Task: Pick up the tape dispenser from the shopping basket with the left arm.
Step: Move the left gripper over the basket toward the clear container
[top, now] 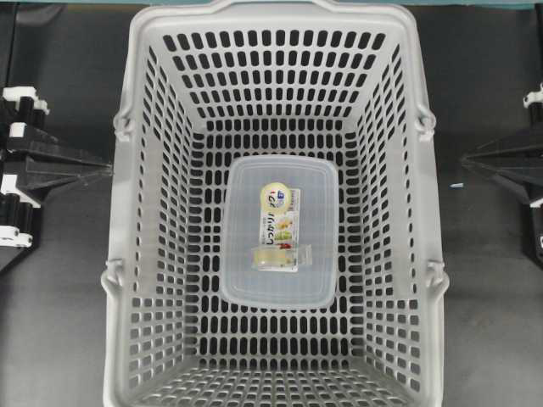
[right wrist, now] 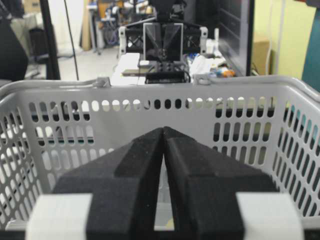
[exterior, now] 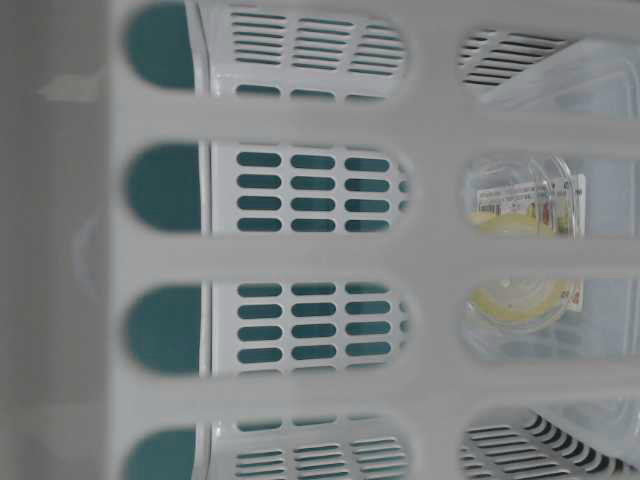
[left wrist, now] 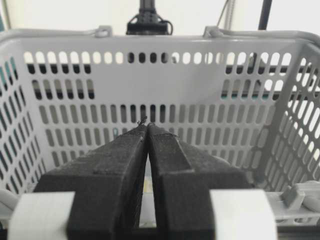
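The shopping basket (top: 144, 170), light grey and slotted, fills the middle of the overhead view. On its floor lies a clear rounded-rectangular container with a colourful label strip, and on top of it the small tape dispenser with yellowish tape. It also shows through the basket wall (exterior: 300, 255). My left gripper (top: 106, 168) is shut and empty, outside the basket's left wall with its tips pointing at the wall. From its own camera the left gripper (left wrist: 147, 126) faces the basket (left wrist: 200, 100). My right gripper (top: 465, 159) (right wrist: 164, 129) is shut, outside the right wall.
The basket stands on a dark tabletop (top: 59, 297). Handle hinges (top: 124, 124) stick out along its side rims. A small pale speck (top: 456, 185) lies on the table to the right. Beyond the basket (right wrist: 225, 95), the other arm's base (right wrist: 162, 45) and room clutter show.
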Motion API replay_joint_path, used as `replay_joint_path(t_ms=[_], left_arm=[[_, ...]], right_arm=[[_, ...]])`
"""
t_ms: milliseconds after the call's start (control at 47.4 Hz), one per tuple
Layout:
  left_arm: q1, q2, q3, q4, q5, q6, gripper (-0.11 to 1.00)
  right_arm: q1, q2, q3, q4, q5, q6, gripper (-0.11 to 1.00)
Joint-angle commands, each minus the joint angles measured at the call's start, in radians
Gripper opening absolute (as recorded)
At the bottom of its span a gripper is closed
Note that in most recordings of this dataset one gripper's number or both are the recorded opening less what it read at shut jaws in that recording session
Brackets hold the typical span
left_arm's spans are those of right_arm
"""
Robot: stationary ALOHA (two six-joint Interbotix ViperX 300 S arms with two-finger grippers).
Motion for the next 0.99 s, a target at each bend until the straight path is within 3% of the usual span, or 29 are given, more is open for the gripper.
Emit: replay_joint_path(t_ms=[0,84,338,549,633,865,971], left_arm=[[-0.002,0.011,-0.025,0.043,0.021,-0.025,0.06],[0.003,0.017,-0.025,0.041,0.06,-0.046,0.0],[0.002,0.052,-0.069,0.041,0.109,-0.104,0.0],[-0.002,0.133,-0.233,0.041,0.353,-0.101,0.0],[-0.008,0.178,-0.314,0.043,0.462,-0.1,0.0],[-0.02,0.347,-0.511,0.041,0.695,-0.104,0.03],[-0.028,0.434,-0.577,0.041,0.749,-0.118,0.17]], right_arm=[[0.0,0.011,-0.017,0.002,-0.006,0.012,0.0],[0.0,0.014,-0.017,0.006,0.015,0.015,0.0],[-0.009,0.017,-0.017,0.006,0.054,0.035,0.0],[-0.015,0.017,-0.026,0.006,0.112,0.037,0.02],[-0.017,0.017,-0.032,0.006,0.13,0.037,0.16],[-0.015,0.011,-0.04,0.006,0.12,0.037,0.73],[-0.017,0.008,-0.04,0.008,0.112,0.037,0.75]])
